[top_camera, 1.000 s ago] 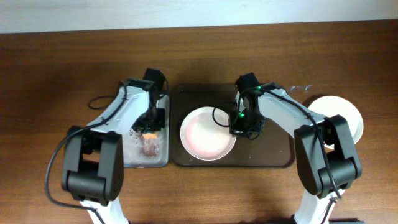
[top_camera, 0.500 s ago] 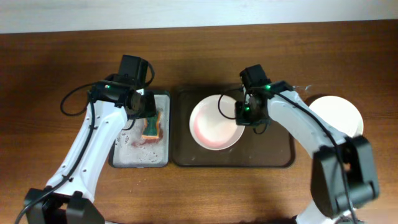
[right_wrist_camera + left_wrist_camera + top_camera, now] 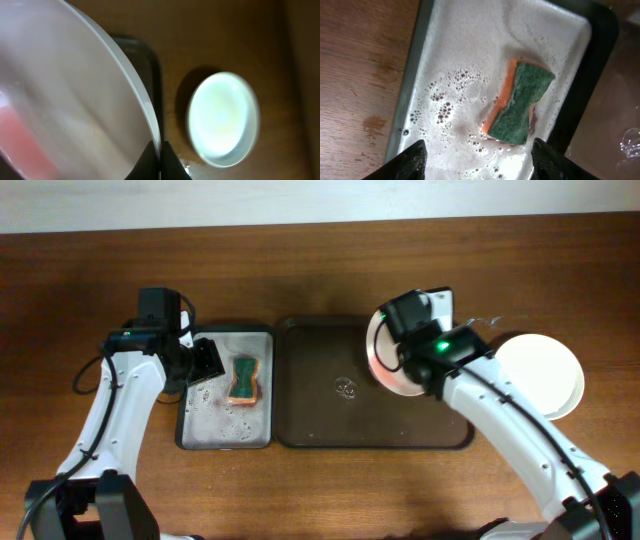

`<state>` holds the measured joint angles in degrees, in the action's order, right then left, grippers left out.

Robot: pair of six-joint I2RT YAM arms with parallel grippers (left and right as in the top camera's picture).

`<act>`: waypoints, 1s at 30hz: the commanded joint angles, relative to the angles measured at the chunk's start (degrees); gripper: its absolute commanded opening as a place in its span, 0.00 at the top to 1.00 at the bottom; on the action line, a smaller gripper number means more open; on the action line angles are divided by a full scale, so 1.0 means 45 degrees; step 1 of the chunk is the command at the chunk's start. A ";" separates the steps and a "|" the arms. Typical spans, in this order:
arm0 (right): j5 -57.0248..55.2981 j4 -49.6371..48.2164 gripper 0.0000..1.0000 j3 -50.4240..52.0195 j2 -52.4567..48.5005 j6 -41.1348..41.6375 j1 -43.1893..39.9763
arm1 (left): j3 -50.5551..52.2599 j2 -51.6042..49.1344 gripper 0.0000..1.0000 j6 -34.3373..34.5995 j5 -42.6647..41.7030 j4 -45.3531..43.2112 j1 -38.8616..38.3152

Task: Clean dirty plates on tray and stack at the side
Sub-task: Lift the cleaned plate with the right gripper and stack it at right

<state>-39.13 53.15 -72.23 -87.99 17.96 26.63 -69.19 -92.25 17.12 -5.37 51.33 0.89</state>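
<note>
My right gripper is shut on the rim of the pale pink plate and holds it tilted above the right part of the big dark brown tray. In the right wrist view the pink plate fills the left side, with my fingertips pinching its edge. A pale white plate lies on the table right of the tray, and it also shows in the right wrist view. My left gripper is open and empty over the small grey tray, left of the sponge.
The grey-bottomed tray holds soapy foam and the green-and-orange sponge, which also shows in the overhead view. A few water drops lie on the brown tray's floor. The brown tray's corner shows behind the pink plate.
My right gripper lifted the pink plate off the brown tray and carried it right, tilting it. My left gripper let go of the sponge and drew back to the left.
</note>
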 commanded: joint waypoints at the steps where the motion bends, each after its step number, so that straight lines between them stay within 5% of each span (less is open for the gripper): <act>1: -0.4036 -0.0053 0.96 -0.0185 0.0316 0.0063 0.1802 | 0.0622 0.0253 0.32 -0.0214 -0.0083 -0.0121 0.0044; 8: -0.8077 -0.0185 0.96 -0.0185 0.0321 0.0175 0.4323 | 0.0811 0.0253 0.25 -0.0209 -0.0087 -0.0219 0.0044; 16: -0.7951 -0.0714 0.96 -0.0180 0.0316 0.0573 0.3997 | 0.0811 0.0253 0.20 -0.0209 -0.0087 -0.0267 0.0044; 23: -0.1268 -0.0165 0.96 -0.0180 0.0316 0.2589 -0.0529 | 0.0811 0.0253 0.19 -0.0209 -0.0087 -0.0262 0.0044; 30: 0.5994 0.0243 0.96 0.0063 0.0160 0.3172 -0.8476 | 0.0811 0.0253 0.18 -0.0209 -0.0087 -0.0262 0.0044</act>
<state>-25.10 53.91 -72.20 -87.85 30.59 -2.28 -65.87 -92.25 16.86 -5.37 50.28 0.89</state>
